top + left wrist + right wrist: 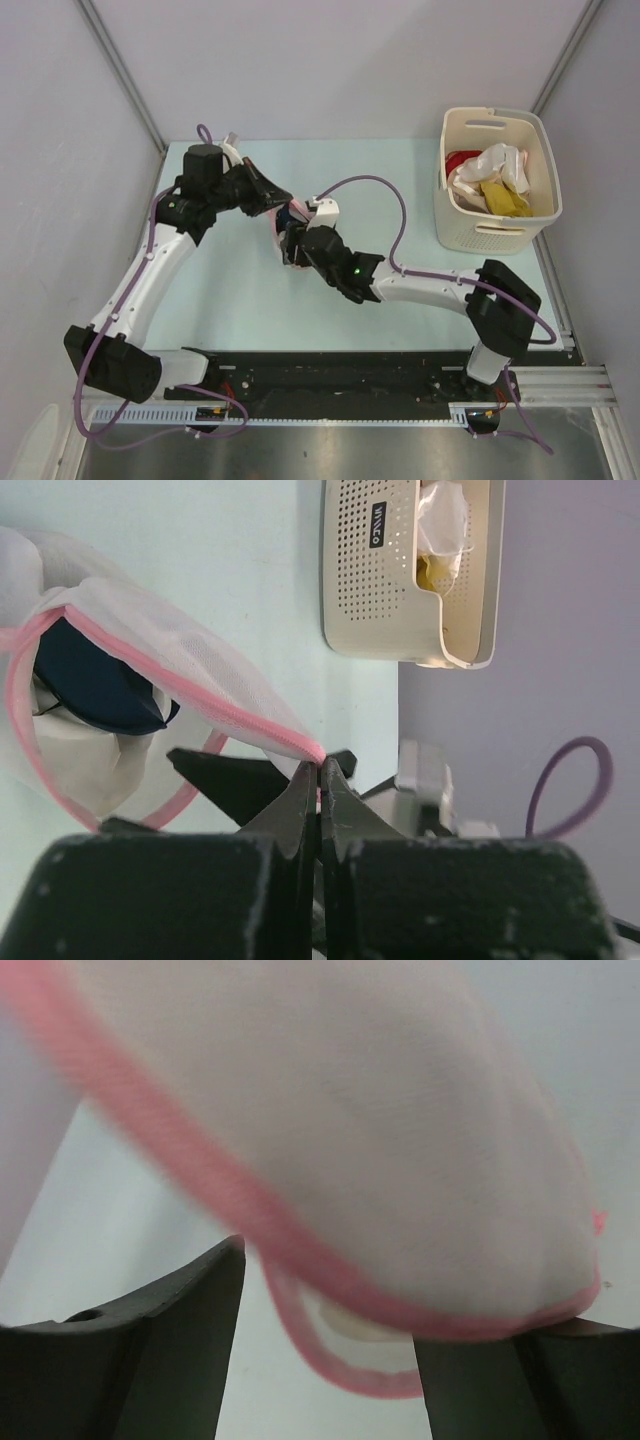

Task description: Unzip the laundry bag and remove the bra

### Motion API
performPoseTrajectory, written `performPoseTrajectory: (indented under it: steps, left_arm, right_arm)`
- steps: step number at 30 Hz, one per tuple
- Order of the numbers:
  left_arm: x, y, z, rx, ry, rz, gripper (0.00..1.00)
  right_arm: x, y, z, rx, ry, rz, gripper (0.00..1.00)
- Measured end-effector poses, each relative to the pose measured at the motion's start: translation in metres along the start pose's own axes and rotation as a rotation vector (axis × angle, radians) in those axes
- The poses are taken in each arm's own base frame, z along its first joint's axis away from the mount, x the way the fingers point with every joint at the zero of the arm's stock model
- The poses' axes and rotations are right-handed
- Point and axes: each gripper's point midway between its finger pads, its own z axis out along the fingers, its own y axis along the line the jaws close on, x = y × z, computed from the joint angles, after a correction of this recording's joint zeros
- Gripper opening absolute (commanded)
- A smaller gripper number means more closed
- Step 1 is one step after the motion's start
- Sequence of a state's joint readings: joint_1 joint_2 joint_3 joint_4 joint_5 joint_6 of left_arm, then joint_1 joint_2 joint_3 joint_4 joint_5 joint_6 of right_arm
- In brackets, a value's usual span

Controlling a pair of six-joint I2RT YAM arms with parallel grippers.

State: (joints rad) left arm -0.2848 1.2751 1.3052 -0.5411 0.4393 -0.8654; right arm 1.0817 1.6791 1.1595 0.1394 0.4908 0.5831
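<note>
The laundry bag (150,645), a white mesh pouch with pink zipper trim, is lifted off the table with its mouth gaping. Inside it lies the dark navy bra (95,685). My left gripper (320,766) is shut on the pink trim at the corner of the bag's rim. In the top view the left gripper (283,207) and right gripper (293,240) meet at the bag (275,232) in mid-table. My right gripper (330,1350) is open, and the bag (400,1130) droops between its spread fingers (180,1305), its pink rim loop hanging in the gap.
A cream slotted plastic basket (497,235) stands at the back right, holding white, yellow and red clothes (495,180). The same basket (400,570) appears beyond the bag in the left wrist view. Grey walls close in the table on three sides.
</note>
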Motion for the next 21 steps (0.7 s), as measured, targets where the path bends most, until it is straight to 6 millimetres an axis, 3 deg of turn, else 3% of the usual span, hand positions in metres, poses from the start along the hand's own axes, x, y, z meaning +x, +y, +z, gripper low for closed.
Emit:
performPoseTrajectory:
  steps: [4, 9, 17, 18, 20, 21]
  left_arm:
    - [0.000, 0.000, 0.000, 0.000, 0.000, 0.000, 0.00]
    - [0.000, 0.000, 0.000, 0.000, 0.000, -0.001, 0.01]
    - [0.001, 0.001, 0.000, 0.000, 0.003, -0.002, 0.00]
    - [0.001, 0.001, 0.001, -0.001, 0.003, -0.002, 0.00]
    - [0.002, 0.003, 0.002, -0.003, 0.005, -0.004, 0.00]
    - [0.003, 0.004, 0.002, -0.005, 0.007, -0.005, 0.00]
  right_arm:
    - [0.009, -0.027, 0.018, 0.081, 0.014, -0.016, 0.72]
    - [0.015, -0.046, 0.034, 0.146, 0.022, -0.035, 0.76]
    - [0.009, -0.048, 0.049, 0.127, 0.009, -0.017, 0.75]
    - [0.008, -0.048, 0.053, 0.119, 0.011, -0.013, 0.72]
    - [0.008, -0.044, 0.062, 0.090, 0.011, 0.002, 0.54]
    - [0.009, -0.042, 0.066, 0.076, 0.014, 0.008, 0.39]
